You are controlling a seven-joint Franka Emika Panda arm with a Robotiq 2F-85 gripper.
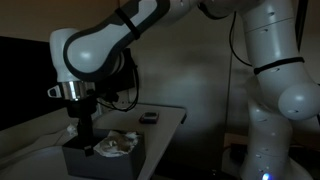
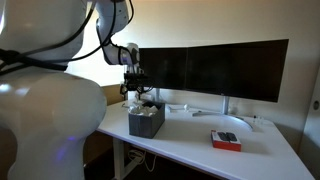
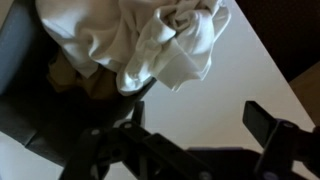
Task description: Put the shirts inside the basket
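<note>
The gripper [image 1: 84,133] hangs with its tip at the near rim of a dark basket [image 1: 72,160] on a white desk [image 1: 165,112]. In the wrist view its jaws stand spread wide with nothing between them; only bare desk shows in the gap.

Just ahead of the gripper lies a crumpled white shirt [image 3: 170,40]. It sits on top of the basket and part of it droops over the basket's edge towards the desk. In an exterior view the same shirt [image 1: 117,146] is heaped at the basket's opening, beside and slightly below the gripper. Something brownish [image 3: 75,78] lies deeper in the basket beneath the shirt; what it is cannot be told.

Beyond the gripper on the desk, well apart from the basket, rests a small dark object [image 1: 148,118]. Behind the gripper in an exterior view stand wide dark monitors [image 2: 215,70], and farther along the desk lies a flat red item [image 2: 225,141].
</note>
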